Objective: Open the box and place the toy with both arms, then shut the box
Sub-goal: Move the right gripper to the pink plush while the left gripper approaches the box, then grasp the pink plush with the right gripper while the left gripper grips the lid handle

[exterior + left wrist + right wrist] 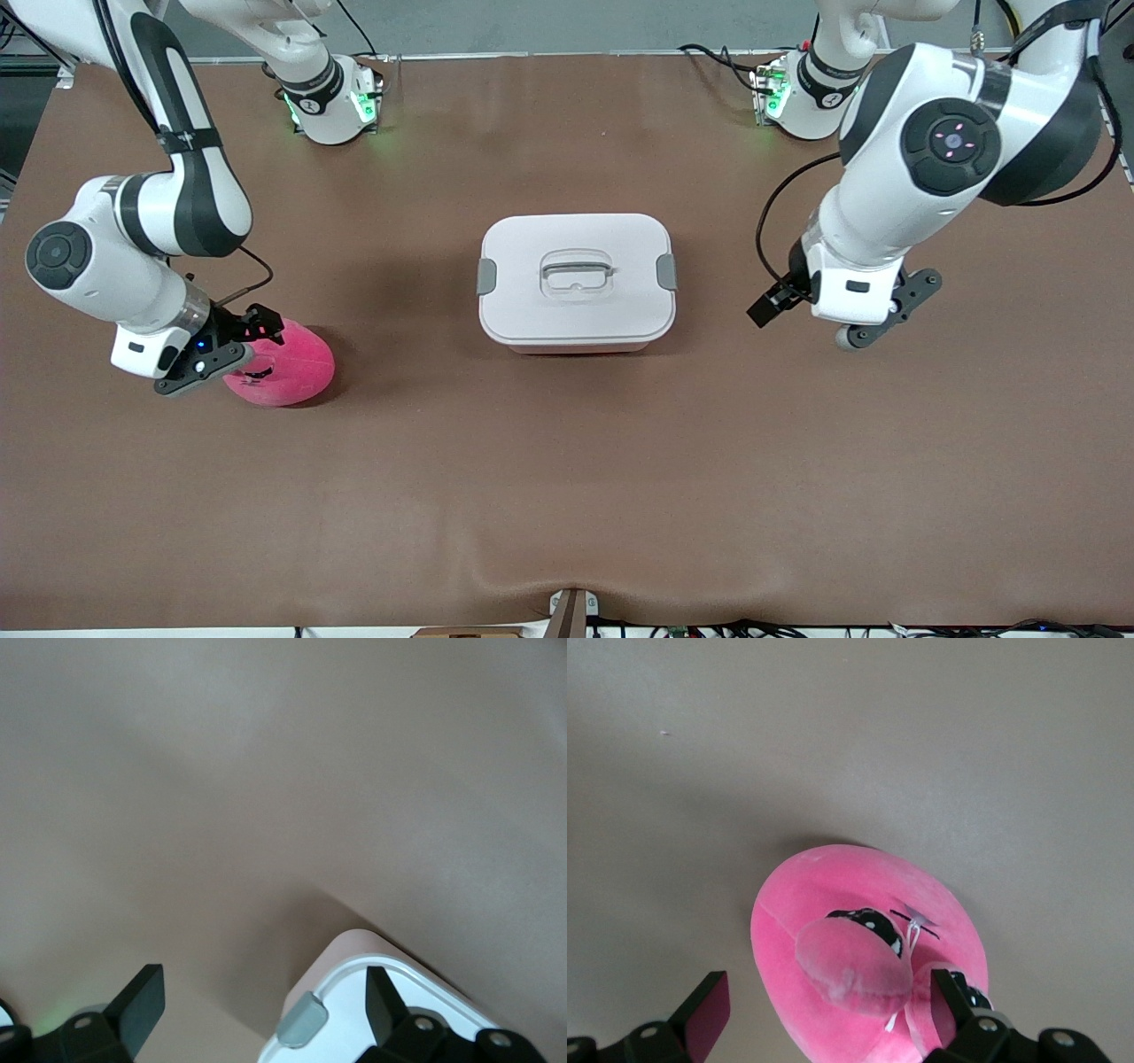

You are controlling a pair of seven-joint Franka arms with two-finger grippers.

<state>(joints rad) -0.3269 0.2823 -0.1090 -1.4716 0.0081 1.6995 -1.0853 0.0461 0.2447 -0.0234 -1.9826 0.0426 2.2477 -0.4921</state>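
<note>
The right claw hangs spread wide over the toy, one finger just above the plush and the other over bare surface. The toy lies toward the right arm's end. The left claw, equally wide and holding nothing, is over the surface beside the box, near a grey clip. The box sits mid-surface with its lid on and both clips apparently down. Likely risks: the off-centre right claw could pinch only the toy's edge and drop it, and lifting before both clips release could drag the whole box.
</note>
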